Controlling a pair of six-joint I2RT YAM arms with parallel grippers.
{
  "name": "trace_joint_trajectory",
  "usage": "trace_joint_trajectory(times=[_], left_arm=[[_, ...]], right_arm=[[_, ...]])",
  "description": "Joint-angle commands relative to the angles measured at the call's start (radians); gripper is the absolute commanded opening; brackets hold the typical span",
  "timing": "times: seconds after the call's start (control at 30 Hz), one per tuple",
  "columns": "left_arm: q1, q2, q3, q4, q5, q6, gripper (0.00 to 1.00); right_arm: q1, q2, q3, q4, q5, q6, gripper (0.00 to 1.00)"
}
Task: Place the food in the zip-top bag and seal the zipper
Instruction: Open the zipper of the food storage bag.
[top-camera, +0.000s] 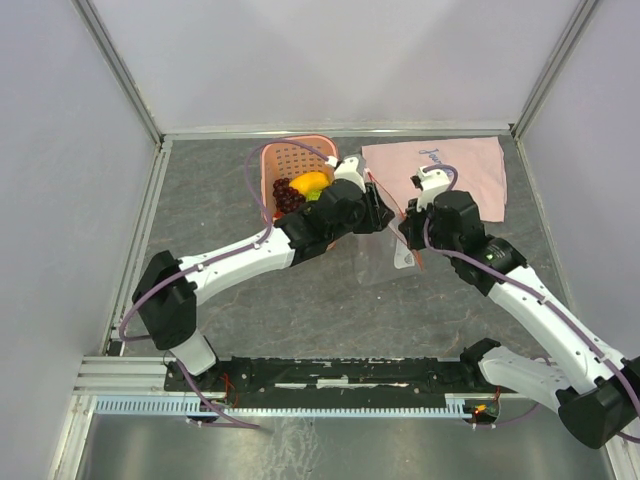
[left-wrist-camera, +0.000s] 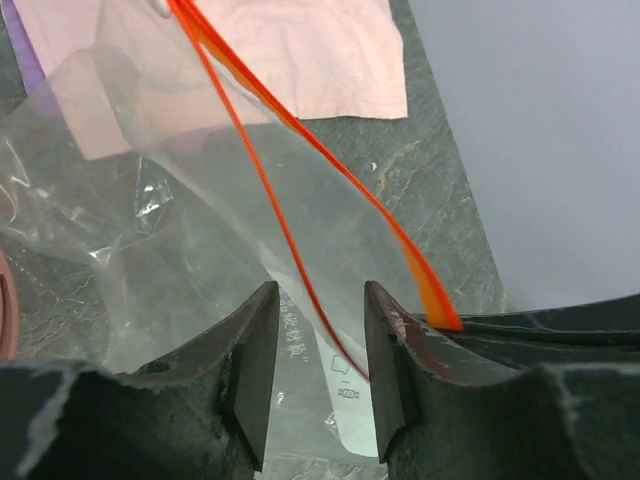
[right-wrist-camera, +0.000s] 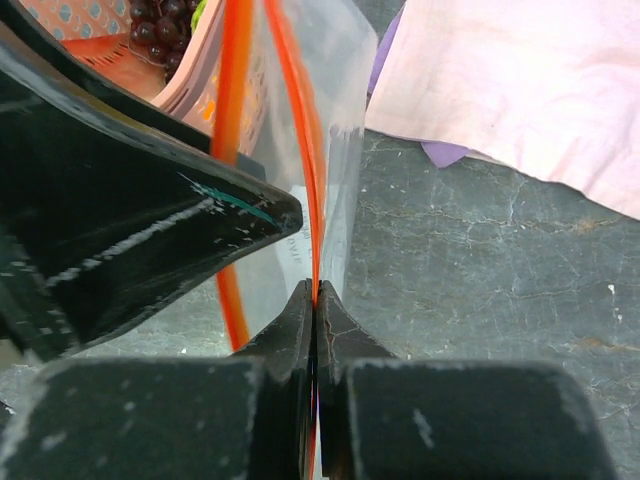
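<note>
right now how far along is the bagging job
Done: the zip-top bag has its mouth open, the two zipper strips apart. In hand: the right gripper is shut on one strip; the left gripper is open, a strip running between its fingers. Left: the food sits in the pink basket, none shows in the bag, and nothing is sealed.

Grey table (top-camera: 210, 200): pink basket (top-camera: 290, 152), pink cloth (top-camera: 465, 175).

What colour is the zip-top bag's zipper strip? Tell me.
Red-orange zipper; left wrist view shows it best.
</note>
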Motion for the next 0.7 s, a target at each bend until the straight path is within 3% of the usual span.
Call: trace_joint_trajectory(times=[0.0, 0.07, 0.23, 0.27, 0.53, 0.67], left_arm=[[-0.003, 0.021, 0.034, 0.014, -0.007, -0.024, 0.43], [-0.002, 0.021, 0.036, 0.018, 0.003, -0.026, 0.36], [-0.003, -0.003, 0.036, 0.016, 0.014, -0.016, 0.05], [-0.002, -0.01, 0.035, 0.012, 0.009, -0.012, 0.03], [-0.003, -0.07, 0.017, -0.054, -0.052, 0.031, 0.03], [-0.003, -0.074, 0.033, -0.06, -0.01, 0.053, 0.03]], right_arm=[[0.006, -0.024, 0.066, 0.014, 0.038, -0.033, 0.02], [0.009, -0.019, 0.073, 0.008, 0.05, -0.044, 0.02], [0.008, -0.021, 0.09, -0.022, 0.137, -0.079, 0.03], [0.008, -0.025, 0.094, -0.03, 0.171, -0.089, 0.03], [0.009, -0.059, 0.144, -0.101, 0.492, -0.111, 0.04], [0.008, -0.066, 0.177, -0.105, 0.498, -0.122, 0.08]])
